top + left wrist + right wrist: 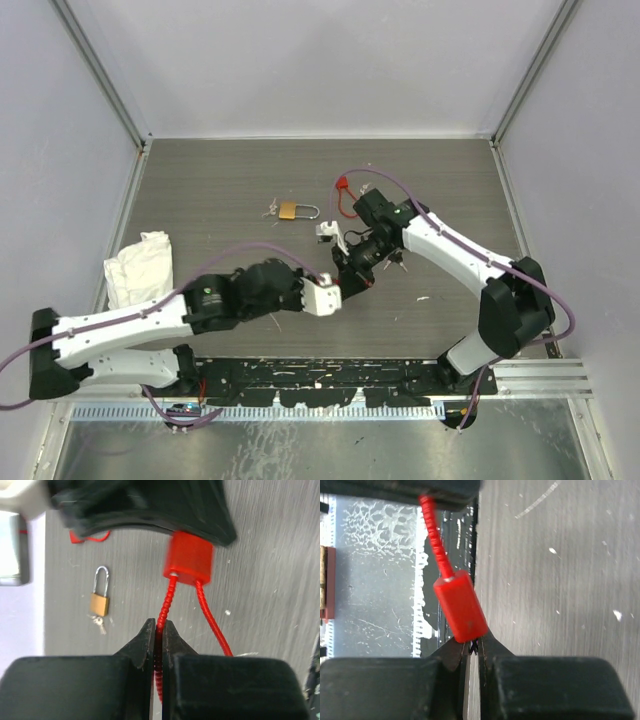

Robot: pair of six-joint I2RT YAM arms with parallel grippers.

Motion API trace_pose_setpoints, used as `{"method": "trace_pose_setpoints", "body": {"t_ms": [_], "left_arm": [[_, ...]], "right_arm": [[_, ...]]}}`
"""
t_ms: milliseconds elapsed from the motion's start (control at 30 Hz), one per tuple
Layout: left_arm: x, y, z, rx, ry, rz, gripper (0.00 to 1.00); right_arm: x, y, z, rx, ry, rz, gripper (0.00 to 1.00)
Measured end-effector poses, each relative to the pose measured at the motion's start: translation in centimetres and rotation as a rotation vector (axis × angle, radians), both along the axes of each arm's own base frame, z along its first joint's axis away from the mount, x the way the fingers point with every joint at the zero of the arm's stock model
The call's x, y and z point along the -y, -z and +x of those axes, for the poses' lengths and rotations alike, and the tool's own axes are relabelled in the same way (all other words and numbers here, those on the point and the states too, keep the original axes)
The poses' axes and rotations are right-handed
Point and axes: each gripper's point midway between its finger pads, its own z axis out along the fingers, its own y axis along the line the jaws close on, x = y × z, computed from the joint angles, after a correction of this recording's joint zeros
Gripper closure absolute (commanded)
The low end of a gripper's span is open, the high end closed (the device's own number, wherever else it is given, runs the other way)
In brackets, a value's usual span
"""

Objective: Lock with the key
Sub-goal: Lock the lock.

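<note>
A small brass padlock (290, 210) with a silver shackle lies flat on the table toward the back; the left wrist view also shows this padlock (100, 602). The key (270, 211) lies on the table right beside its body, and the key (100, 624) appears tiny in the left wrist view. Neither gripper touches them. My left gripper (160, 625) is shut on the ribbed cord (167, 597) of a red plastic seal. My right gripper (476, 642) is shut on the end of that seal's red block (460, 607). The two grippers meet above the table's middle (345, 278).
A second red seal (343, 185) with a thin loop lies behind the right arm. A crumpled white cloth (140, 265) sits at the left edge. Grey walls enclose the table (230, 170) on three sides.
</note>
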Motion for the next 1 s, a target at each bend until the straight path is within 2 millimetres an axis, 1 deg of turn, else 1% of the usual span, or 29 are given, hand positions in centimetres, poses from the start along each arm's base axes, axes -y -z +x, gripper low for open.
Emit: {"method": "trace_pose_setpoints", "body": {"t_ms": [67, 100, 167, 233, 300, 333, 400, 467, 533, 567, 633, 667, 733, 800, 833, 900, 967, 1000], "left_arm": [[-0.2, -1.8, -0.2, -0.084, -0.009, -0.157, 1.0], [-0.3, -2.0, -0.2, -0.118, -0.014, -0.198, 1.0], [-0.5, -1.4, -0.3, -0.197, -0.029, -0.235, 1.0], [-0.2, -0.7, -0.7, -0.257, -0.034, -0.247, 1.0], [0.1, 0.3, -0.6, -0.296, -0.046, -0.236, 1.0], [0.2, 1.0, -0.6, -0.32, -0.054, -0.225, 1.0], [0.2, 1.5, -0.4, -0.361, -0.063, -0.233, 1.0], [0.3, 0.9, 0.5, -0.376, -0.061, -0.301, 1.0], [0.0, -0.8, 1.7, -0.363, -0.058, -0.387, 1.0], [-0.2, -1.6, 1.9, -0.349, -0.048, -0.418, 1.0], [-0.4, -2.8, 1.9, -0.32, -0.025, -0.452, 1.0], [-0.5, -3.1, 1.9, -0.31, -0.017, -0.455, 1.0], [-0.5, -3.0, 2.0, -0.303, -0.011, -0.448, 1.0], [-0.6, -2.5, 2.0, -0.324, -0.017, -0.44, 1.0], [-0.5, -2.1, 1.8, -0.357, -0.019, -0.439, 1.0], [-0.3, -0.9, 1.0, -0.485, -0.019, -0.427, 1.0], [0.5, -0.3, -0.2, -0.642, -0.01, -0.426, 1.0], [1.1, -0.2, -0.7, -0.728, -0.008, -0.439, 1.0]], "right_arm": [[-1.0, -0.4, -1.1, 0.027, -0.035, 0.023, 0.99], [-1.4, -0.7, -2.0, 0.038, -0.063, 0.035, 0.99], [-1.6, -1.2, -3.0, 0.052, -0.091, 0.039, 0.99], [-1.1, -1.2, -3.0, 0.037, -0.081, 0.023, 0.99], [-0.3, -1.0, -2.6, 0.023, -0.052, 0.0, 0.99], [0.2, -0.9, -1.9, 0.027, -0.031, -0.001, 0.99], [1.0, -1.5, -0.2, 0.047, 0.011, 0.031, 0.99], [1.3, -2.6, 1.0, 0.082, 0.02, 0.085, 0.99], [1.2, -3.9, 1.9, 0.133, 0.003, 0.156, 0.99], [1.0, -4.5, 2.2, 0.15, -0.006, 0.185, 0.99], [0.7, -5.4, 2.3, 0.172, -0.027, 0.238, 0.99], [0.6, -5.6, 2.3, 0.175, -0.034, 0.253, 0.99], [0.5, -5.6, 2.4, 0.182, -0.033, 0.254, 0.99], [0.2, -5.0, 2.5, 0.23, -0.039, 0.232, 0.99], [0.0, -4.5, 2.3, 0.283, -0.047, 0.215, 0.99], [0.1, -4.0, 1.6, 0.41, -0.069, 0.182, 0.99], [0.7, -4.2, 0.9, 0.53, -0.089, 0.14, 0.99], [1.0, -4.4, 1.1, 0.57, -0.085, 0.125, 0.99]]}}
